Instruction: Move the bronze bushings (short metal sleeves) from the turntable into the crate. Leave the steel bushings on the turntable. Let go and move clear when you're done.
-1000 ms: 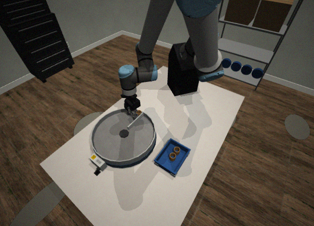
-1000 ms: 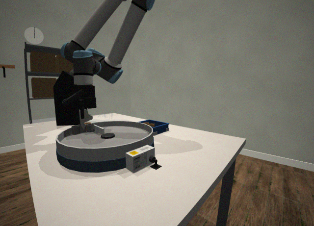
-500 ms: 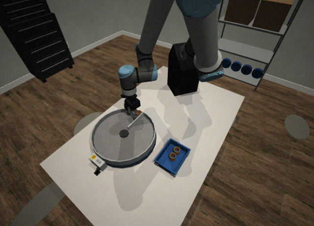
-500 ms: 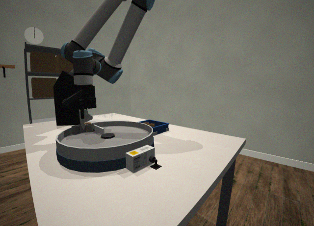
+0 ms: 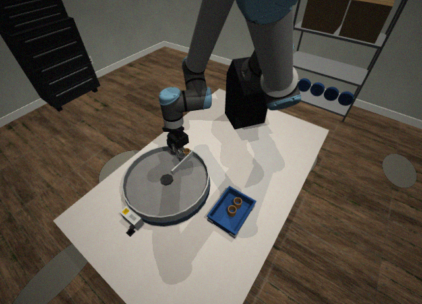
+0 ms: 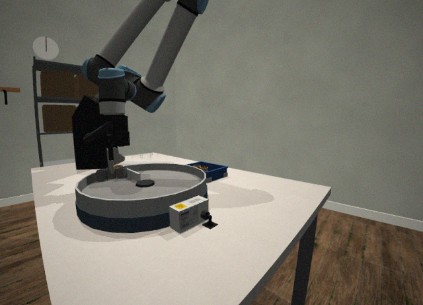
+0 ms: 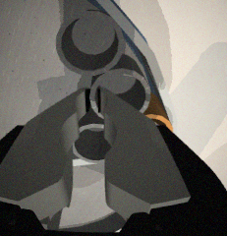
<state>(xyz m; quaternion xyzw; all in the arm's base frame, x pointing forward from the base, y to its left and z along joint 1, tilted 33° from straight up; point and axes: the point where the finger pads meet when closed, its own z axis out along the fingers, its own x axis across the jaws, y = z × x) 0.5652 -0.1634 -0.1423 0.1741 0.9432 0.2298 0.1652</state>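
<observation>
The grey turntable [image 5: 143, 192] [image 6: 102, 200] stands on the white table, with a bar across its far part. My gripper [image 5: 175, 150] [image 6: 111, 165] [image 7: 94, 90] is down at the turntable's far rim among a cluster of bushings. Its fingers are almost together, with the wall of a steel bushing [image 7: 124, 88] [image 5: 180, 154] in the narrow gap. Another steel bushing [image 7: 90, 41] lies beyond it, and a third [image 7: 90, 145] shows between the finger bases. One bronze bushing [image 7: 161, 119] [image 5: 186, 151] [image 6: 119, 167] sits just right of my right finger, mostly hidden. The blue crate [image 5: 246, 213] [image 6: 218, 168] holds two bronze bushings [image 5: 237, 201] [image 5: 232, 210].
A small grey control box [image 5: 131, 217] [image 6: 188, 213] sits against the turntable's front edge. The arm's black base block [image 5: 243, 96] [image 6: 85, 134] stands at the back of the table. A shelf with cardboard boxes [image 5: 344, 14] stands behind the table.
</observation>
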